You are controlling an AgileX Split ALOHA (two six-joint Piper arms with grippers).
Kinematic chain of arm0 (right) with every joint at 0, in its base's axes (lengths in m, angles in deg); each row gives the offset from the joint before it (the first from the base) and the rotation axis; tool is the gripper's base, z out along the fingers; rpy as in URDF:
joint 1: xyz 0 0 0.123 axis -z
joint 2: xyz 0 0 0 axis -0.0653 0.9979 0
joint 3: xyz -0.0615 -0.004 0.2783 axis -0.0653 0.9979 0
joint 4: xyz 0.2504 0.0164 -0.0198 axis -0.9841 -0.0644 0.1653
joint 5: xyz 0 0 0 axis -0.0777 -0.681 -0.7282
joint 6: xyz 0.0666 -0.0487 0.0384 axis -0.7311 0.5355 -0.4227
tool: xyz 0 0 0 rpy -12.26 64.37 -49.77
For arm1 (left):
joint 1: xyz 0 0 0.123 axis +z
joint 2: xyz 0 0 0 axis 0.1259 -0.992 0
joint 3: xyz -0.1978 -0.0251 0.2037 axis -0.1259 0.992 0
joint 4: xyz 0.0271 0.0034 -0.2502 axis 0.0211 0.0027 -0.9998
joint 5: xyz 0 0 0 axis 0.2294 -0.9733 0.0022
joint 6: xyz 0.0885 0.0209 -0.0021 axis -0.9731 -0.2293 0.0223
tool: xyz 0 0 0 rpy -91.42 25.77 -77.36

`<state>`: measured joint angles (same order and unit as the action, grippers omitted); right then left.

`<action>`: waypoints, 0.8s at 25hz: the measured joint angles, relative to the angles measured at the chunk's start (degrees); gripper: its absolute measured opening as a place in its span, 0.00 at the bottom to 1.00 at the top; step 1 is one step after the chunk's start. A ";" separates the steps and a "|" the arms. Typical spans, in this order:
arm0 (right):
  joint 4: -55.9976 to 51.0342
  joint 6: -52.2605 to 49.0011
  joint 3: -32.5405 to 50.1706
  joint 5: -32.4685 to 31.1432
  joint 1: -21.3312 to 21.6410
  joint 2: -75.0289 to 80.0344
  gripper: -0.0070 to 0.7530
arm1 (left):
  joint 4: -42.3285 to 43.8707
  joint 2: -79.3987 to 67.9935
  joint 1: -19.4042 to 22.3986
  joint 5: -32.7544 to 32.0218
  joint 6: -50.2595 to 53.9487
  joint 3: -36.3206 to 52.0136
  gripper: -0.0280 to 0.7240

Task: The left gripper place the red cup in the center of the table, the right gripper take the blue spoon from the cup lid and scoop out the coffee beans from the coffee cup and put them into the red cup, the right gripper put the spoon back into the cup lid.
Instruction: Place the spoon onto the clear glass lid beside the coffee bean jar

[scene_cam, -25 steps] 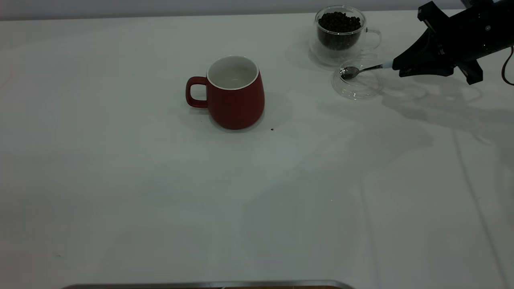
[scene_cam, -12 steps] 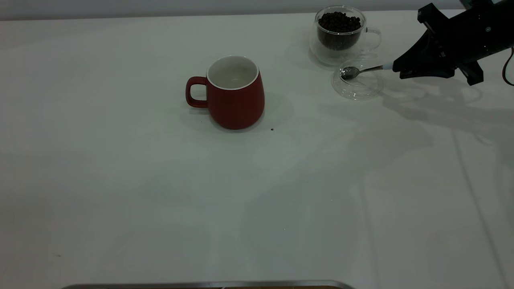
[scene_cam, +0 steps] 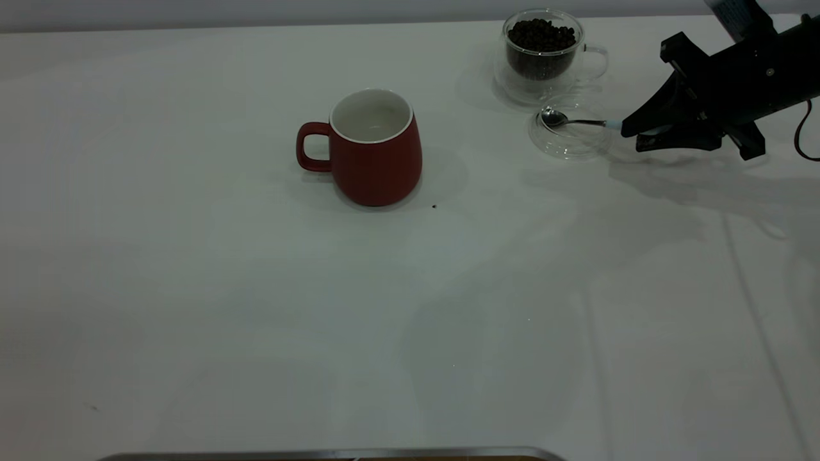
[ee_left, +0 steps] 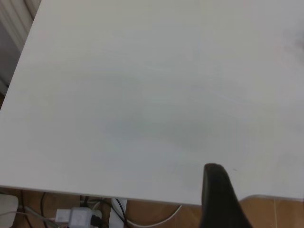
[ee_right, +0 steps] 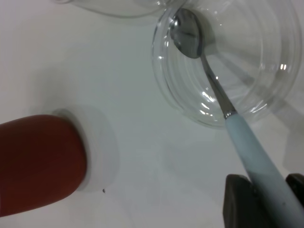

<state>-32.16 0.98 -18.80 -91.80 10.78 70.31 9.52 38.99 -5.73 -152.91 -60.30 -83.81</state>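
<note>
The red cup (scene_cam: 375,150) stands upright near the middle of the table (scene_cam: 256,320), handle to the left; its side also shows in the right wrist view (ee_right: 38,164). The coffee cup (scene_cam: 543,54) holds the coffee beans (scene_cam: 541,35) at the back right. The cup lid (scene_cam: 569,134) lies just in front of it. My right gripper (scene_cam: 631,131) is opening around the light-blue handle of the blue spoon (ee_right: 209,71), low over the table to the right of the lid. The spoon's silver bowl (scene_cam: 552,117) rests inside the lid (ee_right: 228,61). My left gripper (ee_left: 216,199) is parked over the table's edge.
One loose dark bean (scene_cam: 434,206) lies on the table just right of the red cup's base. A grey metal edge (scene_cam: 333,453) runs along the front. Cables and a power strip (ee_left: 78,217) lie on the floor beyond the table's edge in the left wrist view.
My right gripper has moved down and slightly left with the spoon. The spoon has gone from tilted above the lid to lying nearly flat with its bowl in the lid.
</note>
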 joint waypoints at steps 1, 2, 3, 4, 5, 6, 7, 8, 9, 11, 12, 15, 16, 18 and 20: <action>0.00 0.00 0.00 0.00 0.00 0.07 0.34 | 0.00 0.00 0.00 0.00 0.00 0.00 0.68; 0.00 0.00 0.00 0.08 0.00 0.12 0.36 | 0.00 0.00 0.00 0.00 0.00 0.00 0.68; 0.00 0.00 0.00 0.08 0.00 0.20 0.38 | 0.00 0.00 0.00 0.00 0.00 0.00 0.68; 0.00 0.00 0.00 0.08 0.00 0.20 0.40 | 0.00 0.00 0.00 0.00 0.00 0.00 0.68; 0.00 0.00 0.00 0.08 0.00 0.20 0.43 | 0.00 0.00 0.00 0.00 0.00 0.00 0.68; 0.00 0.00 0.00 0.08 0.00 0.20 0.46 | 0.00 0.00 0.00 0.00 0.00 0.00 0.68; 0.00 0.00 0.00 0.08 0.00 0.20 0.49 | 0.00 0.00 0.00 0.00 0.00 0.00 0.68; 0.00 0.00 0.00 0.08 0.00 0.20 0.52 | 0.00 0.00 0.00 0.00 0.00 0.00 0.68; 0.00 0.00 0.00 0.08 0.00 0.20 0.56 | 0.00 0.00 0.00 0.00 0.06 0.00 0.68; 0.14 0.00 0.00 0.10 0.00 0.20 0.61 | 0.00 0.00 0.00 0.00 0.10 0.00 0.68; 0.46 0.00 0.00 0.10 0.00 0.20 0.64 | 0.00 0.00 0.00 0.00 0.10 0.00 0.68; 2.12 -0.67 0.00 0.15 0.00 0.20 0.68 | 0.00 0.00 0.00 0.00 0.05 0.00 0.68; 2.84 -0.96 0.00 0.23 0.00 0.20 0.68 | 0.00 0.00 0.00 0.00 0.05 0.00 0.68; 4.35 -1.92 0.00 0.92 0.00 0.08 0.68 | 0.00 0.00 0.00 0.00 0.05 0.00 0.68; 6.35 -2.87 0.00 1.83 0.00 -0.48 0.68 | 0.00 0.00 0.00 0.00 0.05 0.00 0.68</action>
<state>-25.82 -1.89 -18.80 -89.97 10.78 69.83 9.52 38.99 -5.73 -152.91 -60.25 -83.81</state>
